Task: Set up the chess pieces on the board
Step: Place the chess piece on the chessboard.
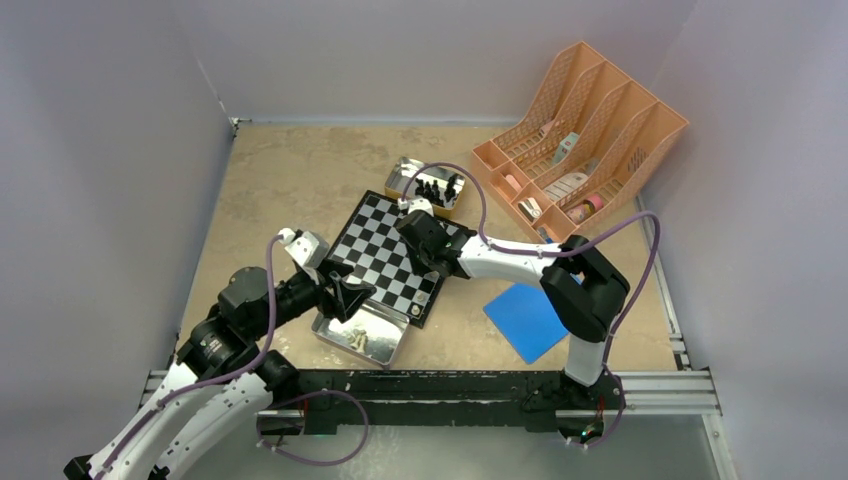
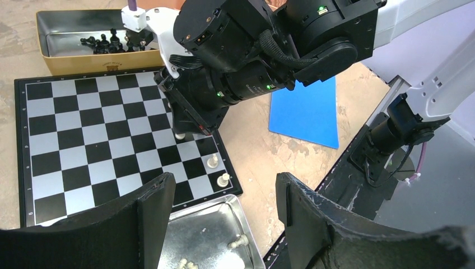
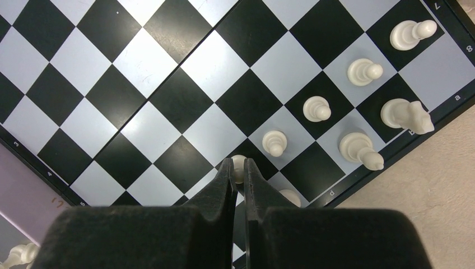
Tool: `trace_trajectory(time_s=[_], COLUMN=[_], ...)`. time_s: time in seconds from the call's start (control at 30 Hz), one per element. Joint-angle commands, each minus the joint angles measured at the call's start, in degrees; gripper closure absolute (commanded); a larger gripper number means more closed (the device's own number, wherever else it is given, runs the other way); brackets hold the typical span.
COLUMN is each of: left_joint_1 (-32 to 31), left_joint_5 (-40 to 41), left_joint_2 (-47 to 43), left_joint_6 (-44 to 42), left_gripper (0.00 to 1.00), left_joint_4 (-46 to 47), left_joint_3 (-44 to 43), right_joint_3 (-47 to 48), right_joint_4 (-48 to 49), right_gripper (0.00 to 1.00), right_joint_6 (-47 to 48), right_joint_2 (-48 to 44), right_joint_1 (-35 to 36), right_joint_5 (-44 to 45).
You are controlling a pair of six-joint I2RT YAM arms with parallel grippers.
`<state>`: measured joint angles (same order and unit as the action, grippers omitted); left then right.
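So, table (image 1: pixel 290 180): I see a tan top with everything on it, both arms bolted at the near edge.
Organiser (image 1: pixel 580 140): orange and slotted, at the far right corner, well apart from the play.
Board (image 1: pixel 385 255): checkered, lying flat mid-table and turned at an angle between the two tins.
Blue square (image 1: pixel 528 318): flat on the table, right of the board, not touching it.
Far tin (image 1: pixel 405 175): at the board's far edge, with the black chess pieces (image 1: pixel 435 188) bunched inside.
Near tin (image 1: pixel 385 340): touching the board's near corner, with a few white ones (image 1: pixel 358 338) lying loose in it.
Left gripper (image 2: pixel 224 185): I have it over the near tin – fingers wide apart, nothing between them.
Right gripper (image 3: pixel 238 165): low over the board's right edge, fingers narrowed to a slit on a white pawn (image 3: pixel 238 167).
Placed pieces: in my right wrist view a diagonal row of white pawns (image 3: pixel 316 108) stands one to a square, with taller white figures (image 3: pixel 406 115) on the edge row beside them – the pinched pawn is next in that row.
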<state>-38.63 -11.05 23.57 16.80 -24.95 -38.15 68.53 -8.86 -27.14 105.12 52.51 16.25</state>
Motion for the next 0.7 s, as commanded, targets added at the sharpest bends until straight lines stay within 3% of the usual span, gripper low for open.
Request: trace_trajectory(time_s=[0.0,0.67], left_joint_1=[0.2,0.23], left_joint_5=[0.44,0.6], left_joint_2=[-0.29,-0.82], left_joint_6=[-0.43,-0.1], left_gripper=[0.34,0.34], left_joint_4=[1.69,1.69], left_joint_3=[-0.92,-0.72], right_joint_3=[0.39,0.58], right_joint_4=[-1.51,-2.6], right_gripper=[0.93,0.87], right_joint_6=[0.26,-0.37], right_joint_2=[0.32,0.42], right_joint_1=[0.43,1.09], right_joint_5=[1.71,2.74])
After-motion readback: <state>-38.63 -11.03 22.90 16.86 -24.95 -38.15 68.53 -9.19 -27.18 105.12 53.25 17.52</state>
